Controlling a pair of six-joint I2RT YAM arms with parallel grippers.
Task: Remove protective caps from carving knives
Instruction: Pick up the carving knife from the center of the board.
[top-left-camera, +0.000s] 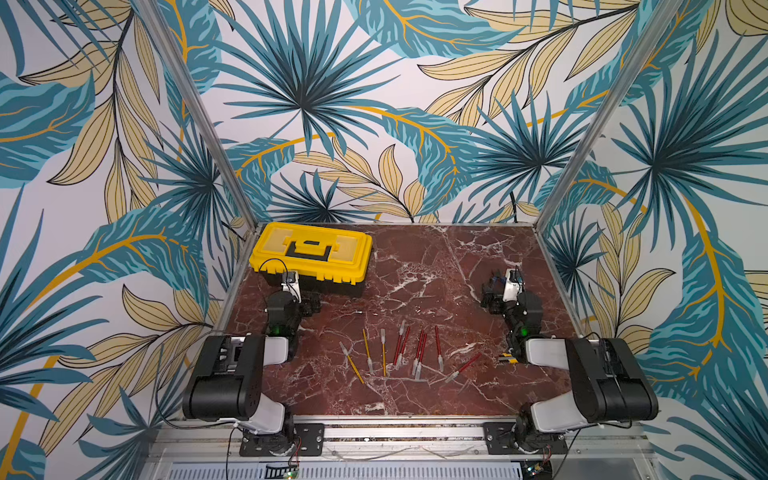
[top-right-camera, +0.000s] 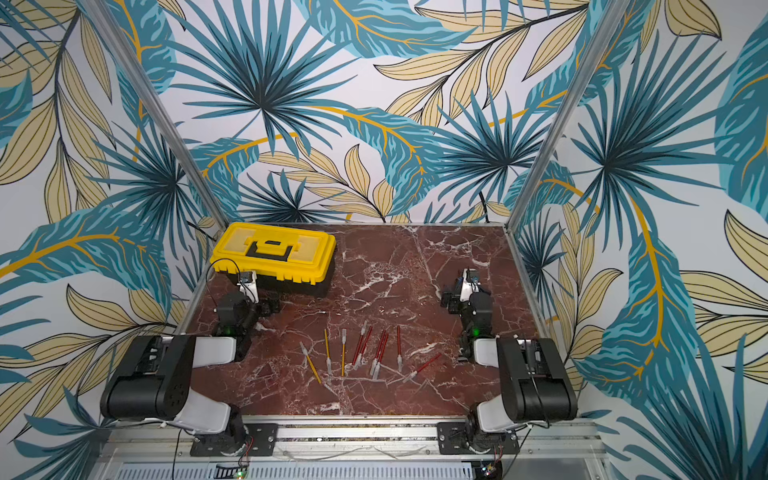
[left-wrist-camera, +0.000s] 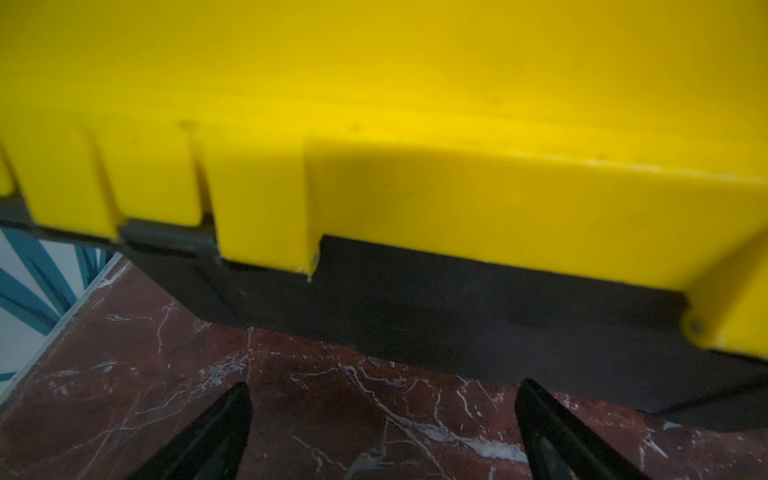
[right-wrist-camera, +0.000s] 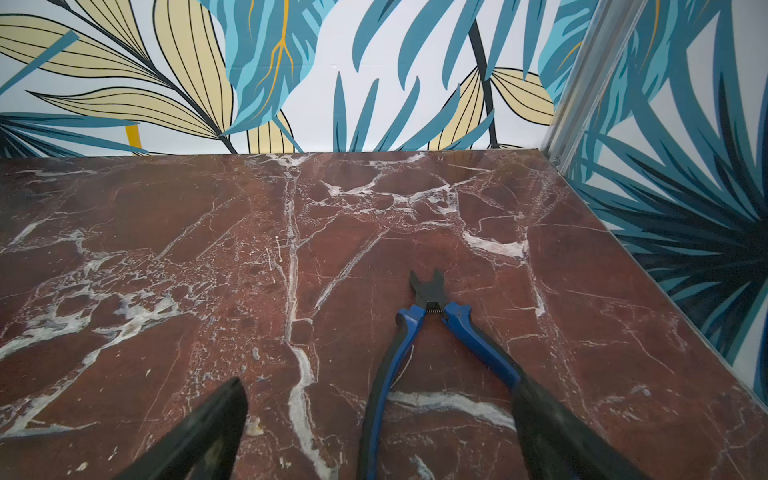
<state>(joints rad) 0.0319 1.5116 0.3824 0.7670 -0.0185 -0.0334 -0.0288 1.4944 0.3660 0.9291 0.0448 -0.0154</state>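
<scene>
The carving knives lie in a loose row on the marble, near the front middle in both top views: yellow-handled ones (top-left-camera: 365, 344) (top-right-camera: 326, 343) to the left, red-handled ones (top-left-camera: 420, 347) (top-right-camera: 381, 345) to the right. Each carries a protective cap, a grey-white tube (top-left-camera: 441, 363) (top-right-camera: 400, 363), on one end. My left gripper (top-left-camera: 311, 306) (top-right-camera: 271, 306) (left-wrist-camera: 382, 395) stands open and empty by the toolbox, behind the row. My right gripper (top-left-camera: 491, 297) (top-right-camera: 451, 300) (right-wrist-camera: 378, 390) is open at the far right, low over blue-handled pliers (right-wrist-camera: 430, 293). No knife shows in either wrist view.
A closed yellow-and-black toolbox (top-left-camera: 311, 253) (top-right-camera: 274, 249) (left-wrist-camera: 374, 104) stands at the back left, just ahead of the left fingers. One pliers handle (right-wrist-camera: 384, 374) runs between the right fingers. A yellow-and-black utility knife (top-left-camera: 508, 358) pokes out by the right arm. Walls enclose the marble table (top-left-camera: 415, 270).
</scene>
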